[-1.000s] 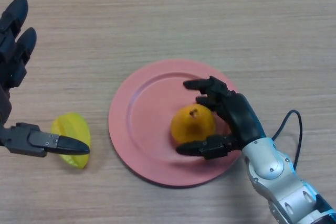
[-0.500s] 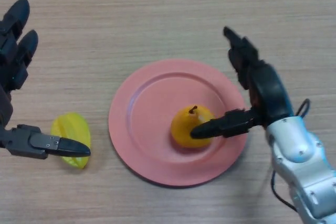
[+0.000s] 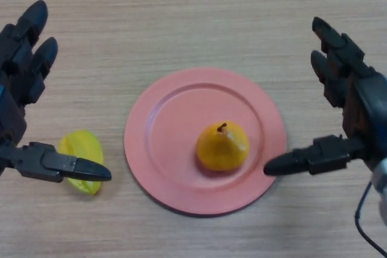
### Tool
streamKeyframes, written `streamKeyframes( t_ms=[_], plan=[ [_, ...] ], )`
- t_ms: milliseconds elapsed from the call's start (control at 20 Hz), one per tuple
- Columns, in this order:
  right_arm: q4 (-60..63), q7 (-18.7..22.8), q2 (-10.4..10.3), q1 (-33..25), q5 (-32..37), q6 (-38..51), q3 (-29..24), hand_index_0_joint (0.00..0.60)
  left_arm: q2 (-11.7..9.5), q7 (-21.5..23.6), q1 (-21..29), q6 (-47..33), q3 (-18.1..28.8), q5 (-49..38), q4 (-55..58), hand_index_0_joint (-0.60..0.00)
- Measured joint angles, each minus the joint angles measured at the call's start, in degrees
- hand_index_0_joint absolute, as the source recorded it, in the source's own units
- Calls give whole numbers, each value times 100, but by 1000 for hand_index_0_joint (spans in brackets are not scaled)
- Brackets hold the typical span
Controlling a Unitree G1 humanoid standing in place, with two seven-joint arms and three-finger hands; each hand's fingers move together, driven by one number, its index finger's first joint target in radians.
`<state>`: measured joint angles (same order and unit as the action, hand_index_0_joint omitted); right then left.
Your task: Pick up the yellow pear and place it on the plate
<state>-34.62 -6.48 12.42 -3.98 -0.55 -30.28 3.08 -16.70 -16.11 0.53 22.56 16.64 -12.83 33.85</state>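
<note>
The pear (image 3: pixel 222 146) sits on the pink plate (image 3: pixel 163 131), right of the plate's centre, stem up. The right hand (image 3: pixel 354 113) is at the right edge of the view, clear of the plate, spread wide with straight fingers and holding nothing; its thumb tip reaches over the plate's right rim, near the pear but not touching it. The left hand (image 3: pixel 18 89) is at the left edge, also spread wide, its thumb above a yellow starfruit (image 3: pixel 78 152) lying on the table (image 3: pixel 181 16) left of the plate.
</note>
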Motion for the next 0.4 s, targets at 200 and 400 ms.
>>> streamKeyframes(
  t_ms=[200,400],
  plan=[
    [-425,-44,2,208,0,-279,-262,0,-1,1,3,-2,5,2,-27,0],
    [-570,-52,16,322,-102,-294,-421,0,0,1,3,-2,3,2,-26,0]
  ],
)
